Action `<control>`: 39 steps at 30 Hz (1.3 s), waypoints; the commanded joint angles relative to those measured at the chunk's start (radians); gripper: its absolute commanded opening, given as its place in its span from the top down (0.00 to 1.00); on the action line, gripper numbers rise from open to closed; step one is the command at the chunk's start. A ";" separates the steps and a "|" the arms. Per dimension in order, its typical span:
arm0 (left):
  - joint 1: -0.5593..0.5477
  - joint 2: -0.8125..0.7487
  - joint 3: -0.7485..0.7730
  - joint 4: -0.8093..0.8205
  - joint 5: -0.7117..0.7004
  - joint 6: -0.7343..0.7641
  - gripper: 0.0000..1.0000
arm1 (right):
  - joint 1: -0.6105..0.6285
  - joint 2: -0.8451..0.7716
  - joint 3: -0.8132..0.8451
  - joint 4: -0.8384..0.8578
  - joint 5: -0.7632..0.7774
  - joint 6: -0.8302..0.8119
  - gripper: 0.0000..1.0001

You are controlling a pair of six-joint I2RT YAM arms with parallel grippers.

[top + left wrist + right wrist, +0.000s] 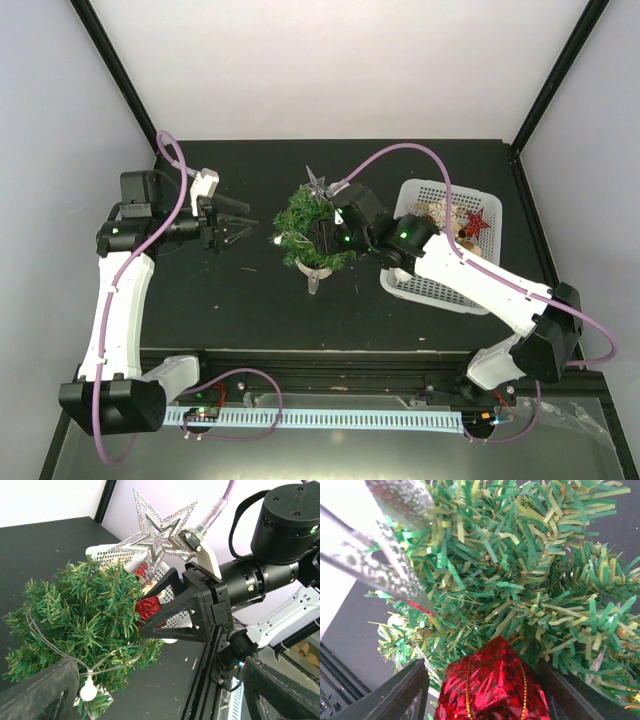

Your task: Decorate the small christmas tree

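Black table (250, 310), two arms over it. Small christmas tree (295, 222) stands mid-table on its white pot (313, 272). White mesh basket (425, 292) sits just to its right, with ornaments left in it.

Right arm reaches across from the basket side. Right gripper (482, 672) is pressed into the foliage, fingers closed around a red foil gift-box ornament (149, 607) with gold string. Left gripper (248, 224) hovers left of the tree, apart from it, jaws spread wide, holding nothing.

Risks, as judged:
- Tree looks light on a narrow pot and nothing braces it. A further push from the right could slide or tip it toward the left arm.
- Silver star topper (155, 537) leans close to the right gripper's housing. Lifting out carelessly may knock it off.
- Ornament merely wedged among the needles may drop on release if nothing catches.
- Light wire with white bulb (88, 691) runs through the branches and could snag a finger.
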 commanded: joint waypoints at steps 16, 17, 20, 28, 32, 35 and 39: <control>0.004 -0.020 0.004 0.018 0.012 0.003 0.10 | 0.008 -0.069 0.030 -0.012 0.056 0.013 0.34; 0.005 -0.022 0.004 0.017 0.011 0.003 0.10 | 0.008 -0.070 0.028 -0.012 0.061 0.013 0.34; 0.005 -0.023 0.002 0.019 0.012 0.001 0.10 | 0.007 -0.079 0.024 -0.015 0.077 0.015 0.34; 0.006 -0.023 0.001 0.020 0.011 0.000 0.10 | 0.005 -0.127 0.002 -0.014 0.101 0.015 0.43; 0.004 -0.023 -0.001 0.023 0.010 -0.002 0.10 | 0.007 -0.132 -0.022 0.008 0.044 0.017 0.56; 0.005 -0.023 -0.001 0.023 0.009 -0.002 0.10 | 0.007 -0.116 -0.026 0.009 0.010 0.020 0.61; 0.006 -0.024 -0.005 0.025 0.006 -0.002 0.10 | 0.008 -0.111 -0.047 0.033 -0.018 0.027 0.63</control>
